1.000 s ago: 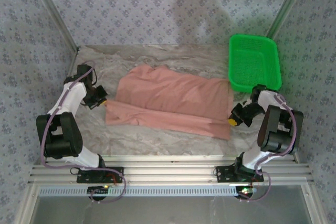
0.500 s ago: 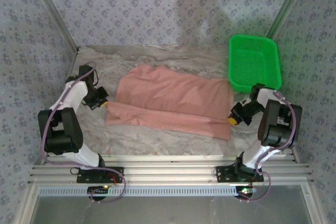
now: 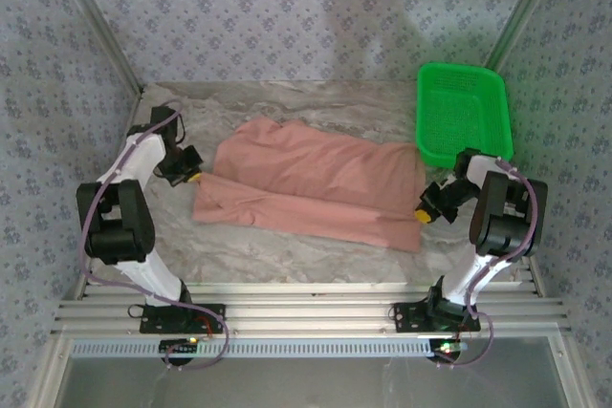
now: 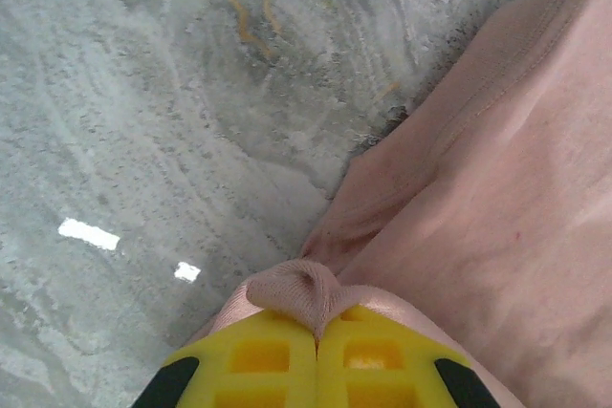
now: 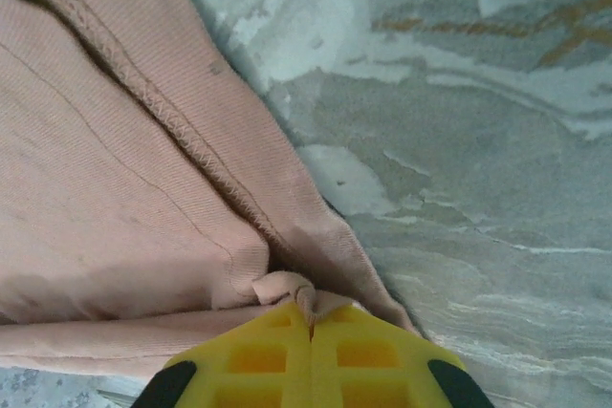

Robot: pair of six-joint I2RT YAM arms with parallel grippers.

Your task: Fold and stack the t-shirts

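A salmon-pink t-shirt (image 3: pixel 316 183) lies spread across the middle of the marble table, with its near strip doubled over the rest. My left gripper (image 3: pixel 194 179) is at the shirt's left edge, its yellow fingers (image 4: pixel 258 355) shut on a small pinch of pink cloth (image 4: pixel 296 290). At the shirt's right edge my right gripper (image 3: pixel 422 216) is shut too, with a fold of the hem (image 5: pixel 287 290) caught between its yellow fingers (image 5: pixel 363 355). The shirt's print is hidden.
A green plastic basket (image 3: pixel 463 114) stands at the back right corner, just behind the right arm. Bare marble table (image 3: pixel 287 255) runs along the near edge in front of the shirt. Patterned walls close in the left, back and right sides.
My left gripper has moved slightly away from me, toward the back of the table, with its pinched edge. The shirt's near fold has hardly shifted.
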